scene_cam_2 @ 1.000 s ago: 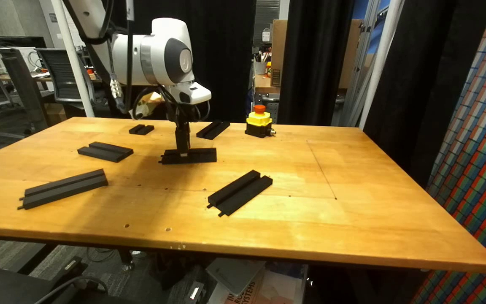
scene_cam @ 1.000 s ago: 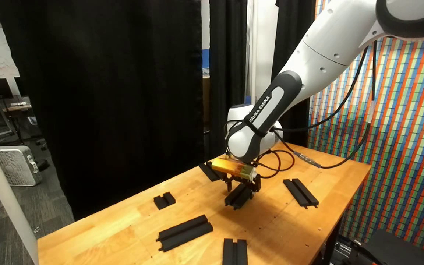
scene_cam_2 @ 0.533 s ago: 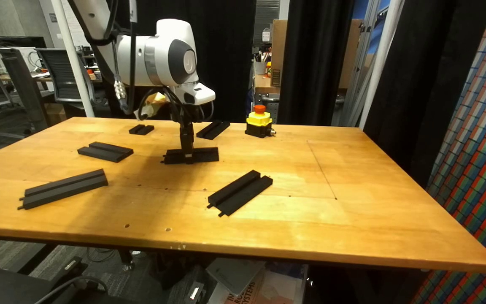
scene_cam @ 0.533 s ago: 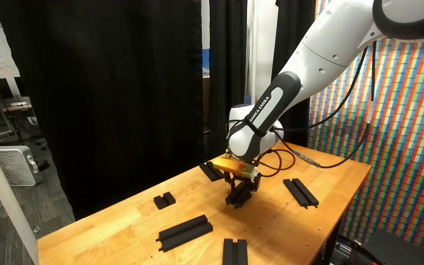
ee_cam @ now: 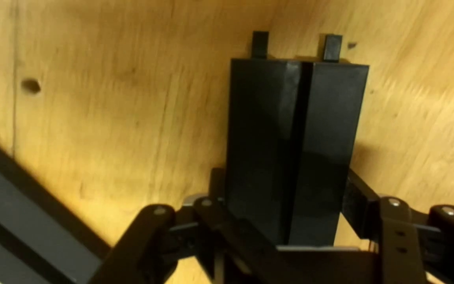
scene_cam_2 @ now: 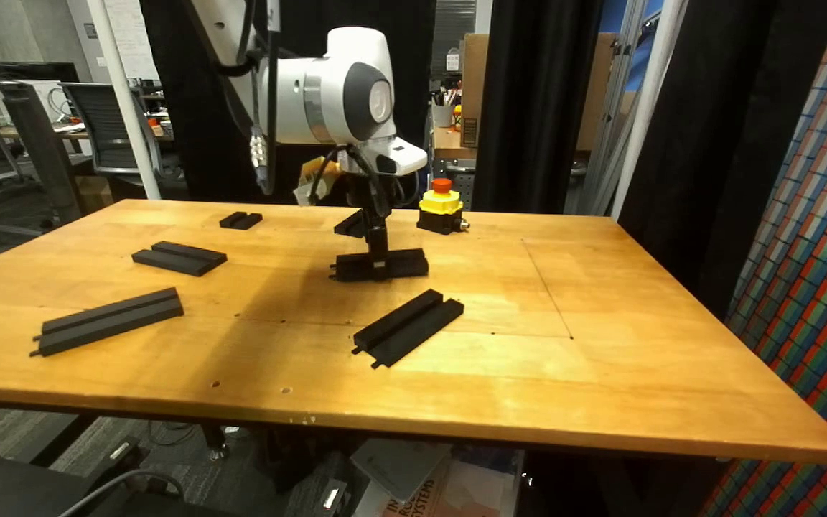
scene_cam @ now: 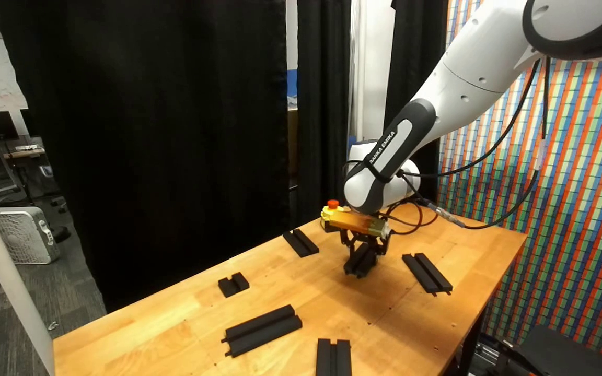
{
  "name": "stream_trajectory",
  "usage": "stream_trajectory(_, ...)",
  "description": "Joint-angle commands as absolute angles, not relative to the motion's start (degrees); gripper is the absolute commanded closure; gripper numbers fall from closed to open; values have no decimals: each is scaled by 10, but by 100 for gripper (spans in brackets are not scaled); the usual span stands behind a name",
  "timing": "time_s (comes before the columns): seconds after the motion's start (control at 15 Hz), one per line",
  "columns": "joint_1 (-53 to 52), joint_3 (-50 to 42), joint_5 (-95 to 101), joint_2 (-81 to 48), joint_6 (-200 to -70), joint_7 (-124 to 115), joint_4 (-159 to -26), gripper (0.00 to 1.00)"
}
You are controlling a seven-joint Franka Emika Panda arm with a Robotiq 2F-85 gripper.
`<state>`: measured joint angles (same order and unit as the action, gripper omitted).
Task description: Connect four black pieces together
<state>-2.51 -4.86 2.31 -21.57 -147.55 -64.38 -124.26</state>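
My gripper point(ee_cam: 286, 193) is shut on one of the black pieces point(ee_cam: 258, 130), a grooved bar, with a finger pressed against each long side. Two tabs stick out of its far end in the wrist view. I cannot tell whether it touches the table. Three other black pieces lie apart from each other on the wood: a bar point(scene_cam_2: 424, 334) just in front of the held one, a bar point(scene_cam_2: 115, 329) at the front left, and a bar point(scene_cam_2: 176, 262) behind that. The nearest bar point(ee_cam: 41, 236) also fills the lower left corner of the wrist view.
Along the far side of the table point(scene_cam_2: 600, 373) lie a small squarish black block point(scene_cam: 239, 282) and a shorter black slab point(scene_cam: 306, 245). A yellow emergency stop box point(scene_cam_2: 441, 207) with a red button stands at the back edge, behind and to the right of the gripper.
The fingers, earlier apart around the bar, have shut on it. The arm has since moved right in both exterior views, carrying the bar along. The other pieces have not moved.
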Motion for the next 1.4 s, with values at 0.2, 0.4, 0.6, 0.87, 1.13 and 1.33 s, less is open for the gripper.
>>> stream_trajectory(0.2, 38, -72, -21, -239, -1431, -500, -1171, 54)
stream_trajectory(0.4, 55, -74, -45, -256, -1413, -452, -1141, 54)
stream_trajectory(0.6, 62, -70, -72, -275, -1405, -418, -1120, 54)
stream_trajectory(0.87, 59, -76, -83, -301, -1399, -412, -1102, 54)
stream_trajectory(1.13, 57, -83, -79, -307, -1393, -417, -1091, 54)
stream_trajectory(1.33, 57, -91, -76, -310, -1393, -421, -1084, 54)
